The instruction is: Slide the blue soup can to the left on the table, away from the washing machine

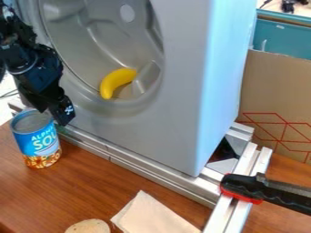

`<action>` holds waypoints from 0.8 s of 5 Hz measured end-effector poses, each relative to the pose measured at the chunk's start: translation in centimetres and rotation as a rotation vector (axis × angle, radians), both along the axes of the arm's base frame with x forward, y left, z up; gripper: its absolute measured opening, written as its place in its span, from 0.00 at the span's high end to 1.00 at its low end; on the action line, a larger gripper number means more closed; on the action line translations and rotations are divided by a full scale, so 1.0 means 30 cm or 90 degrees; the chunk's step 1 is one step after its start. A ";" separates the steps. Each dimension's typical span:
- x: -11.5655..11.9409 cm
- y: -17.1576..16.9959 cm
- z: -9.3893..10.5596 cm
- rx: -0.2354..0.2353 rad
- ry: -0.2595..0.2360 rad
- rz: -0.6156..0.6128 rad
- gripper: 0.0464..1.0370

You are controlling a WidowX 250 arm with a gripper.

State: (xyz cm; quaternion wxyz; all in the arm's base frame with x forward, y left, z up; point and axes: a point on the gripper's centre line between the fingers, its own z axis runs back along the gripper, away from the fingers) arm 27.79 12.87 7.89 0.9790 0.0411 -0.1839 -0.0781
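The black gripper (53, 112) hangs at the left of the view, low at the back right of a blue soup can (37, 142). Its fingers are apart, one near the can's back rim and the other just right of the can; whether they touch it I cannot tell. The can stands upright on the wooden table (91, 186). A yellow banana (115, 81) lies in the bottom of the round opening of a grey washer-like box (176, 104), behind and to the right of the gripper.
Metal rails (139, 169) run along the box's base. A black and red clamp (258, 189) sits on the rails at the right. A beige cloth (152, 216) and a round tan item (88, 226) lie at the front edge. Cardboard (273, 100) stands behind at the right.
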 end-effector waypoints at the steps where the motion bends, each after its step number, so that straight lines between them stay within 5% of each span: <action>1: 0.052 0.039 0.016 0.017 -0.054 0.055 0.03; 4: 0.065 0.111 -0.025 0.069 -0.027 0.084 0.03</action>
